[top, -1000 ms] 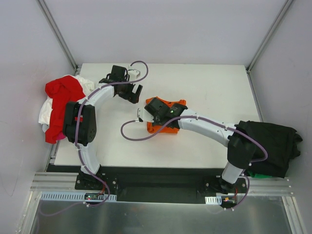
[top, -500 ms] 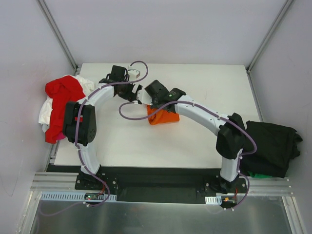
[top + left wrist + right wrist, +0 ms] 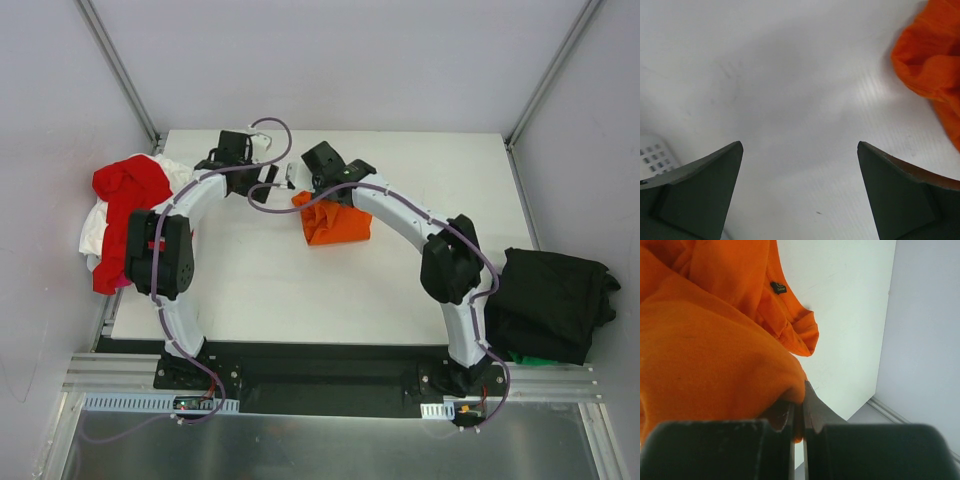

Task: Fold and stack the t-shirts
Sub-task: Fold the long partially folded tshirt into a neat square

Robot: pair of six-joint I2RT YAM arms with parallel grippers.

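A bright orange t-shirt [image 3: 337, 224] lies bunched on the white table [image 3: 430, 190] at centre back. My right gripper [image 3: 304, 196] is shut on a fold at its left edge. In the right wrist view the cloth [image 3: 705, 350] bulges over the shut gripper [image 3: 801, 407] and a small black neck label [image 3: 777, 288] shows. My left gripper [image 3: 268, 186] stands open just left of the shirt, over bare table. In the left wrist view the gripper [image 3: 800, 150] holds nothing, and the orange cloth [image 3: 935, 65] sits at the upper right.
A red t-shirt [image 3: 130, 190] and a white one [image 3: 95, 232] are heaped at the table's left edge. A black t-shirt [image 3: 555, 300] lies off the right edge, with something green [image 3: 528, 356] under it. Grey walls enclose the back and sides.
My right gripper has swung toward the back, dragging the orange shirt with it and pulling it out of its flat shape. The left gripper has drawn back slightly, still open.
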